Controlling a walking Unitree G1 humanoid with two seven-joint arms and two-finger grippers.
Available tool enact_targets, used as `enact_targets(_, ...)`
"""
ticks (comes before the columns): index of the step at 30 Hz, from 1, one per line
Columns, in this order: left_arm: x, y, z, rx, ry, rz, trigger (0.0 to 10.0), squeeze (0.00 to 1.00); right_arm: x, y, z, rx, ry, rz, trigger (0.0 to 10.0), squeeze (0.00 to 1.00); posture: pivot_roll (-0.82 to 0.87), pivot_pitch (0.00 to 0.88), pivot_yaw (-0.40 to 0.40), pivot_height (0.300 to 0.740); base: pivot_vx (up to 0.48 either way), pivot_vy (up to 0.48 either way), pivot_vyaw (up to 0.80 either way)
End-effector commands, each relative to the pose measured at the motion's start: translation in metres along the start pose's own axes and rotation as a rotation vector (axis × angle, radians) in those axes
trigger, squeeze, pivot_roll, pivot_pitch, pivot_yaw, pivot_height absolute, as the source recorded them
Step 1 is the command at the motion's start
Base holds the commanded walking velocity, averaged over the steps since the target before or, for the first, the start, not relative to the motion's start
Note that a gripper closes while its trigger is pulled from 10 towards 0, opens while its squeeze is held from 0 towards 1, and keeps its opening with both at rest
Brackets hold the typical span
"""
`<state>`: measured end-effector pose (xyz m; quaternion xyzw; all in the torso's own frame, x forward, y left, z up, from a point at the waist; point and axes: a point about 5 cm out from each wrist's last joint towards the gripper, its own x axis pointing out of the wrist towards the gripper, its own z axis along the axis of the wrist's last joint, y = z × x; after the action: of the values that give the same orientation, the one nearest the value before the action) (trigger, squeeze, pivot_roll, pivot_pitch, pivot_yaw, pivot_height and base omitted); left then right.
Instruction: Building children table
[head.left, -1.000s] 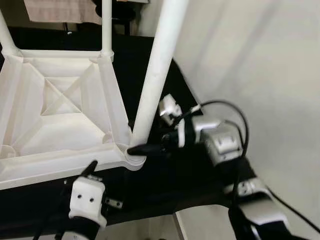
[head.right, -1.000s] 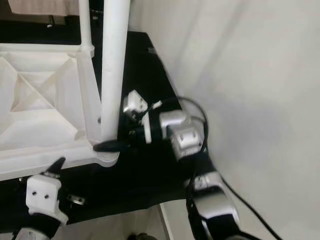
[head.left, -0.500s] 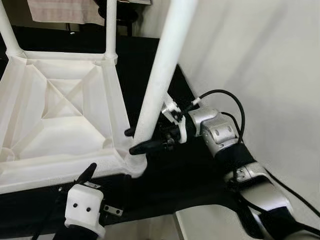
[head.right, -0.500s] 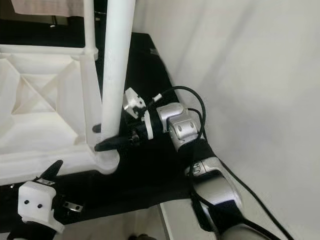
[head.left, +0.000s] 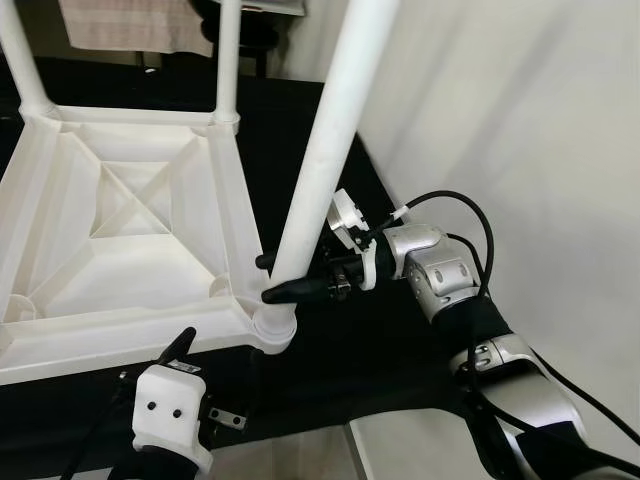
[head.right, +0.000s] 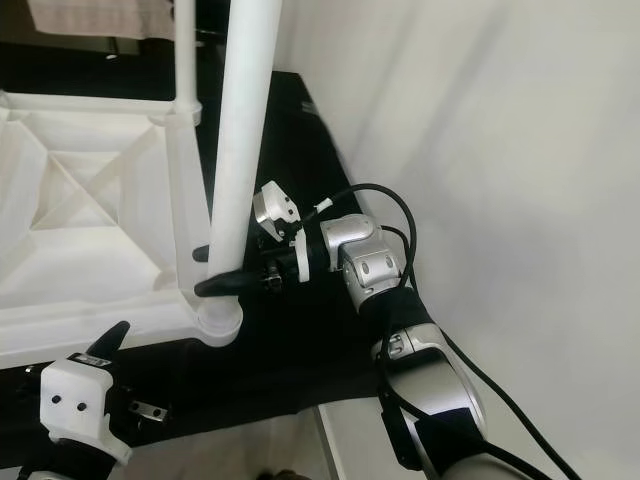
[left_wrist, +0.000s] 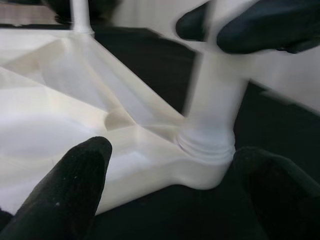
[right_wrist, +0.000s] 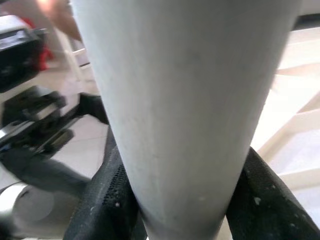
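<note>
A white plastic children's table (head.left: 120, 260) lies upside down on a black covered surface, its legs pointing up. The near right leg (head.left: 320, 160) stands in the corner socket (head.left: 272, 328). My right gripper (head.left: 266, 279) is shut on this leg just above the socket, one black finger on each side; in the right wrist view the leg (right_wrist: 185, 100) sits tight between the fingers (right_wrist: 107, 200). My left gripper (head.left: 183, 342) hovers below the table's front edge, open. In the left wrist view its fingers (left_wrist: 75, 190) stand wide apart, facing the socket corner (left_wrist: 205, 150).
Two more legs (head.left: 228, 60) (head.left: 25, 65) rise at the far corners. A white wall (head.left: 520, 120) runs close along the right. The black surface (head.left: 350, 370) ends near me, with pale floor (head.left: 400, 450) below. A black cable (head.left: 470, 215) loops over my right wrist.
My right gripper has stayed at the leg just above the socket and has shut on it. The left gripper has hardly moved. The camera view shifted slightly.
</note>
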<state>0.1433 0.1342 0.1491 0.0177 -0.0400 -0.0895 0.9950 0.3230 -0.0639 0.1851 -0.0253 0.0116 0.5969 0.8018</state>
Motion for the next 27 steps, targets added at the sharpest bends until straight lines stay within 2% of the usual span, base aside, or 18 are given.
enact_targets(1, -0.003, 0.001, -0.007, -0.025, 0.044, -0.015, 10.0, 0.0, -0.014, 0.008, -0.038, 0.064, 0.229, -0.472, 0.0, 0.0, 0.0, 0.167, -0.186, 0.74, 0.0, 0.0, 0.0)
enact_targets(2, -0.004, 0.003, -0.008, -0.029, 0.051, -0.014, 10.0, 0.0, -0.021, 0.013, -0.037, 0.046, 0.234, -0.593, 0.0, 0.0, -0.01, 0.15, -0.173, 0.74, 0.0, 0.0, 0.0)
enact_targets(4, -0.004, 0.004, -0.008, -0.03, 0.053, -0.017, 10.0, 0.0, -0.022, 0.015, -0.035, 0.033, 0.228, -0.619, 0.0, 0.0, 0.0, 0.154, -0.177, 0.74, 0.0, 0.0, 0.0)
enact_targets(12, 0.002, 0.003, -0.007, -0.032, 0.043, -0.042, 10.0, 0.0, -0.019, 0.015, -0.035, 0.026, 0.231, -0.591, 0.0, 0.0, -0.01, 0.153, -0.195, 0.74, 0.0, 0.0, 0.0)
enact_targets(13, 0.003, 0.003, -0.007, -0.032, 0.041, -0.041, 10.0, 0.0, -0.015, 0.017, -0.035, 0.035, 0.248, -0.52, 9.3, 0.0, 0.0, 0.153, -0.193, 0.74, 0.0, 0.0, 0.0)
enact_targets(14, 0.004, 0.004, -0.007, -0.032, 0.039, -0.039, 10.0, 0.0, -0.012, 0.018, -0.034, 0.041, 0.259, -0.47, 9.3, 0.0, 0.0, 0.153, -0.193, 0.74, 0.0, 0.0, 0.0)
enact_targets(15, 0.004, 0.004, -0.007, -0.032, 0.038, -0.038, 10.0, 0.0, -0.007, 0.024, -0.028, 0.074, 0.218, -0.383, 10.0, 0.0, 0.0, 0.153, -0.191, 0.74, 0.0, 0.0, 0.0)
enact_targets(16, 0.004, 0.004, -0.007, -0.032, 0.038, -0.037, 10.0, 0.0, -0.004, 0.029, -0.023, 0.096, 0.185, -0.325, 10.0, 0.0, 0.0, 0.153, -0.191, 0.74, 0.0, 0.0, 0.0)
enact_targets(17, 0.004, 0.004, -0.007, -0.032, 0.038, -0.037, 10.0, 0.0, -0.004, 0.029, -0.023, 0.096, 0.185, -0.325, 10.0, 0.0, 0.0, 0.153, -0.191, 0.74, 0.0, 0.0, 0.0)
enact_targets(18, 0.004, 0.004, -0.007, -0.032, 0.038, -0.037, 10.0, 0.0, -0.001, 0.033, -0.017, 0.092, 0.164, -0.228, 10.0, 1.0, 0.0, 0.153, -0.191, 0.74, 0.0, 0.0, 0.0)
enact_targets(19, 0.005, 0.005, -0.007, -0.034, 0.037, -0.038, 10.0, 0.0, 0.001, 0.037, -0.008, 0.082, 0.134, -0.121, 10.0, 1.0, 0.0, 0.152, -0.187, 0.74, 0.0, 0.0, 0.0)
enact_targets(20, 0.005, 0.005, -0.007, -0.036, 0.037, -0.04, 10.0, 0.0, 0.001, 0.036, 0.003, 0.027, 0.096, 0.007, 10.0, 1.0, 0.0, 0.151, -0.181, 0.74, 0.0, 0.0, 0.0)
enact_targets(22, 0.006, 0.005, -0.007, -0.037, 0.036, -0.042, 10.0, 0.0, 0.0, 0.036, 0.011, -0.013, 0.072, 0.092, 10.0, 1.0, 0.0, 0.151, -0.181, 0.74, 0.0, 0.0, 0.0)
enact_targets(23, 0.006, 0.005, -0.007, -0.037, 0.036, -0.042, 10.0, 0.0, 0.0, 0.036, 0.011, -0.013, 0.072, 0.092, 10.0, 1.0, 0.0, 0.151, -0.181, 0.74, 0.0, 0.0, 0.0)
enact_targets(24, 0.006, 0.006, -0.007, -0.039, 0.036, -0.043, 10.0, 0.0, -0.001, 0.032, 0.018, -0.05, 0.053, 0.184, 10.0, 1.0, 0.0, 0.153, -0.177, 0.74, 0.0, 0.0, 0.0)
enact_targets(25, 0.006, 0.006, -0.007, -0.041, 0.037, -0.044, 10.0, 0.0, 0.001, 0.023, 0.017, -0.113, 0.091, 0.209, 10.0, 1.0, 0.01, 0.151, -0.172, 0.74, 0.0, 0.0, 0.0)
enact_targets(26, 0.006, 0.006, -0.007, -0.043, 0.037, -0.044, 10.0, 0.0, 0.004, 0.015, 0.014, -0.187, 0.14, 0.227, 10.0, 0.25, 0.01, 0.155, -0.17, 0.74, 0.0, 0.0, 0.0)
enact_targets(27, 0.006, 0.006, -0.007, -0.043, 0.037, -0.044, 10.0, 0.0, 0.004, 0.015, 0.014, -0.187, 0.14, 0.227, 10.0, 0.25, 0.01, 0.155, -0.17, 0.74, 0.0, 0.0, 0.0)
